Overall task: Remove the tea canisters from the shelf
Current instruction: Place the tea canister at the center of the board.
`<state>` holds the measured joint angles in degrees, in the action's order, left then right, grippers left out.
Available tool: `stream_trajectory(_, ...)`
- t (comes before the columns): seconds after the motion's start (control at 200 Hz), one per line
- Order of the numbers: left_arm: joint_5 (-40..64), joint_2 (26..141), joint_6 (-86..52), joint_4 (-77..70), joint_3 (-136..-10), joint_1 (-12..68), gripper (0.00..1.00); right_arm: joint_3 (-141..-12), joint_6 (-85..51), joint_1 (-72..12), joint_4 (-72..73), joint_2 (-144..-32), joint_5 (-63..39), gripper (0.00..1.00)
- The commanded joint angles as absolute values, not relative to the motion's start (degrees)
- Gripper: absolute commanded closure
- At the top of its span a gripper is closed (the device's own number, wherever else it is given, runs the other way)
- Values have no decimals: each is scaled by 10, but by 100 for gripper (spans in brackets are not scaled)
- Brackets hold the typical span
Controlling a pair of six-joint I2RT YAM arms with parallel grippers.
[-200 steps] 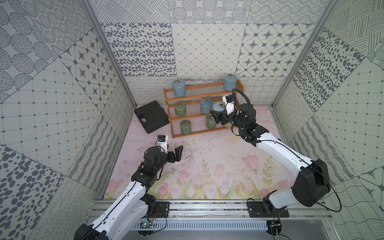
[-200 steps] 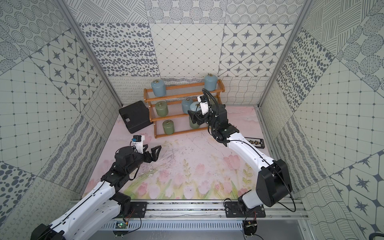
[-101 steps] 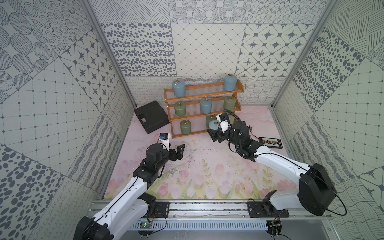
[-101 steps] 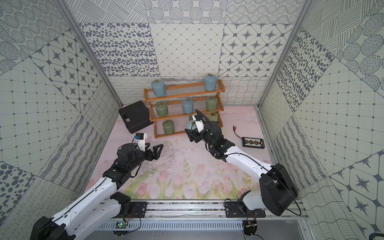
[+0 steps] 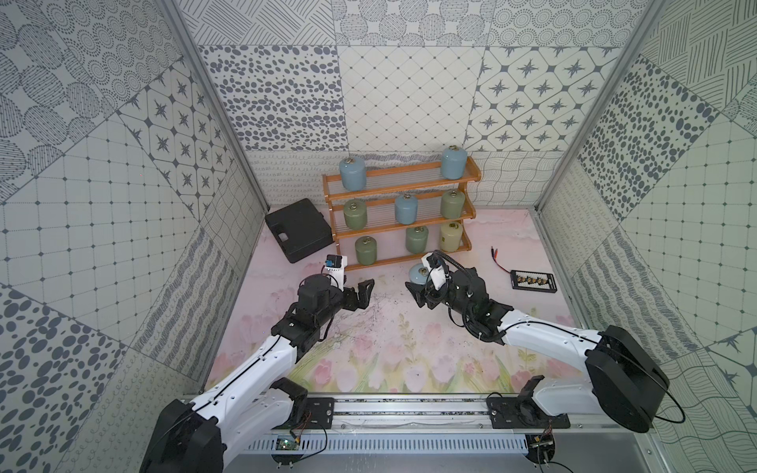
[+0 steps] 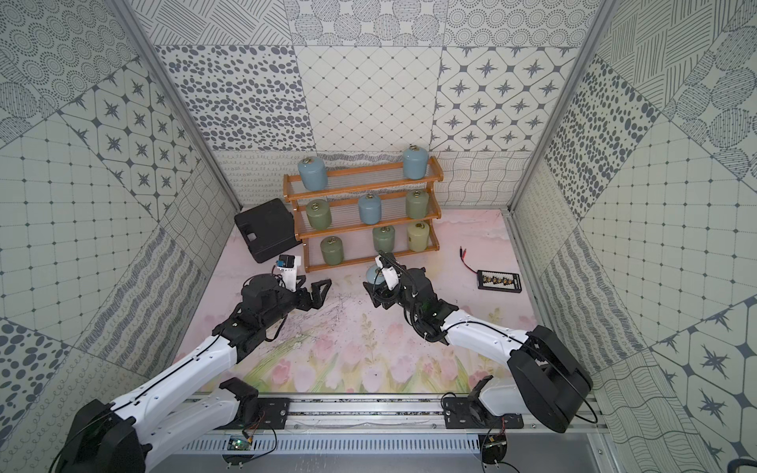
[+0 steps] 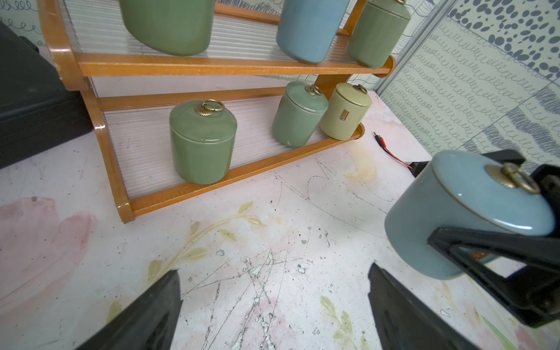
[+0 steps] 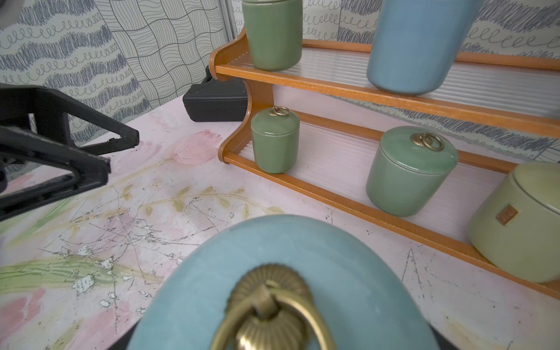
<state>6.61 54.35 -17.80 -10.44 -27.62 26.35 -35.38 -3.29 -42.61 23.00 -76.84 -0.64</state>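
My right gripper (image 5: 414,286) is clamping a light blue canister (image 5: 418,272) between its jaws, ring lid (image 8: 266,306) pointing back along them, just off the shelf (image 7: 230,65). My left gripper (image 5: 360,293) is gaping wide and empty, facing that canister, which is probably hovering above the mat (image 5: 389,327).

The floral table (image 5: 393,327) is carrying the shelf (image 5: 401,188) at its back, a black case (image 5: 299,227) lying just beside it, and a small black board (image 5: 532,281) lying apart. Eight tea canisters (image 5: 406,208) are standing upright on the shelf's three tiers.
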Motion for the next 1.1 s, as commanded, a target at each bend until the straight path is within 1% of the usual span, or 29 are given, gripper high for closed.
stream_trajectory(0.0,45,539,-181,-134,-285,275,0,-338,-45,-440,362,-739,10,38)
stream_trajectory(0.305,18,515,-194,-105,-287,285,0,-280,-50,-475,431,-766,20,38)
stream_trajectory(0.52,12,503,-203,-93,-287,295,0,-254,-58,-496,486,-808,19,38)
stream_trajectory(0.68,8,503,-203,-82,-287,298,0,-236,-61,-528,540,-839,37,38)
stream_trajectory(1.096,-1,518,-207,-83,-298,306,0,-209,-76,-610,585,-886,62,38)
